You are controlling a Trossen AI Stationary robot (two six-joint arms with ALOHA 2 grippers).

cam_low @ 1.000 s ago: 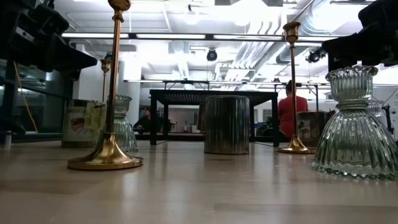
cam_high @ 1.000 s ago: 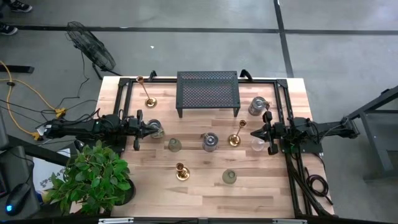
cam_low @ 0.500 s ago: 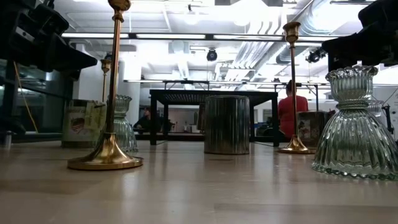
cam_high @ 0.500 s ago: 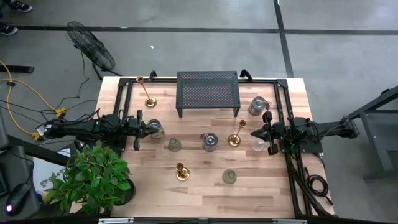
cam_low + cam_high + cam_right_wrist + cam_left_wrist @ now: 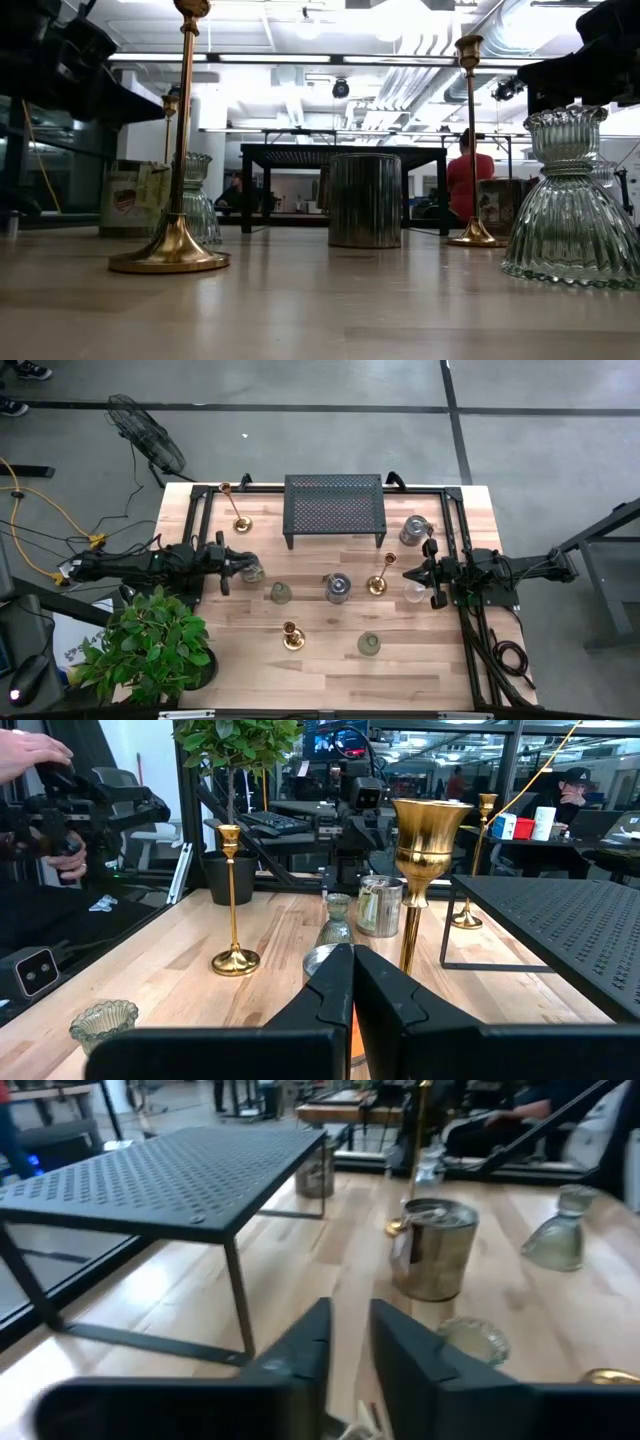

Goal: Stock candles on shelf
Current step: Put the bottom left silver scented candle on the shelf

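A: Item one, candles. Location?

B: All on the table [image 5: 450, 670], none on the shelf [image 5: 334, 508]. The shelf stands at the far edge, in the middle. Nearest the left gripper [image 5: 348, 1340] is a labelled tin candle [image 5: 252, 571], just beside its fingertips. Farther in are a grey glass holder [image 5: 281, 593], a metal tin candle [image 5: 339, 588] and a brass candlestick [image 5: 378, 582]. A tall candlestick [image 5: 238, 510] stands left of the shelf.

A: Left gripper, condition?

B: Over the table on the left side. Its jaws are a narrow slit apart and hold nothing. The labelled tin candle lies outside them, to one side.

A: Right gripper?

B: The right gripper [image 5: 352, 985] waits at the right side, jaws together and empty, with a clear glass holder [image 5: 413, 592] just beside it.

A: Handling note for the step in hand?

B: Likely the pick of the labelled tin candle. Spread the jaws wider than the tin, centre them on it, then close low on its body. Metal is slippery, so close gently. Lift above the shelf's top before moving across, and keep away from the tall candlestick, which would tip easily.
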